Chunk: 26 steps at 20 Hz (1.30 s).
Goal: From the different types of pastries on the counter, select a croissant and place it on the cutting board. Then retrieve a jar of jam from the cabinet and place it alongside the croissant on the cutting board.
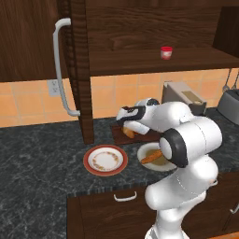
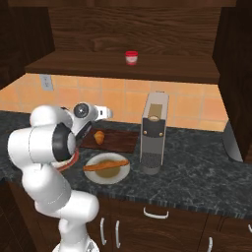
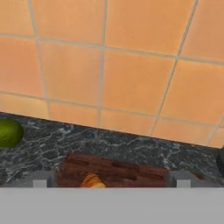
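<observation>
We lift our tool (image 3: 109, 180), tips apart, straight up off the croissant (image 2: 99, 137) on the cutting board (image 2: 120, 141), then reach for the jam jar (image 2: 131, 57).

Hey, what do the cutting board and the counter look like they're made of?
The cutting board looks like dark reddish-brown wood with a matte finish; streaky grain lines show in the hand view. The counter looks like polished dark stone, probably marble or granite, judging by its pale veining.
</observation>
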Available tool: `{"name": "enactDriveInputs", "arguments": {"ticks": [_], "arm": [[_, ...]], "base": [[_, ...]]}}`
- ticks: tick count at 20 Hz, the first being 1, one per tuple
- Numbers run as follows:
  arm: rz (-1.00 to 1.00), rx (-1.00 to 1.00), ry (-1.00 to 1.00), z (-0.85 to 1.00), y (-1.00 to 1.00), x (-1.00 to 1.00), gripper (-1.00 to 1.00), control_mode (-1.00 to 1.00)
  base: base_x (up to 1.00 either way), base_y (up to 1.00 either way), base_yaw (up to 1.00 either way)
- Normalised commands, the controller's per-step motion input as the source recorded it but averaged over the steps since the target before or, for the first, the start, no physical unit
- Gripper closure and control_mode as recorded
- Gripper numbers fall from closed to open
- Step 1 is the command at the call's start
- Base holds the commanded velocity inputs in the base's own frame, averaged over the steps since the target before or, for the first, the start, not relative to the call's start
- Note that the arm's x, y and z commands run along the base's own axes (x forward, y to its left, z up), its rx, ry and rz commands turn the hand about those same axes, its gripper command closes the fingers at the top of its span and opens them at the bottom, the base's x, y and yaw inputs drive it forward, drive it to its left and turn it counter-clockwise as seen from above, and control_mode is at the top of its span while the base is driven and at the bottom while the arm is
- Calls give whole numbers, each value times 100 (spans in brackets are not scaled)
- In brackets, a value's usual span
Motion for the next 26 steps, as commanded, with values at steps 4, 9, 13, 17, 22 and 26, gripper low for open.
{"name": "enactDriveInputs", "arguments": {"ticks": [4,9,13,17,22,26], "arm": [[-6,10,-8,100,-14,-53,-100,-100],[-11,6,-7,100,-14,-43,-100,-100],[-13,1,-5,82,-1,-21,-100,-100],[-14,0,0,82,0,0,-100,-100],[-13,0,0,100,0,0,-100,-100],[-12,0,0,100,0,0,-100,-100]], "base": [[0,0,0],[0,0,0],[0,0,0],[0,0,0],[0,0,0],[0,0,0]]}}
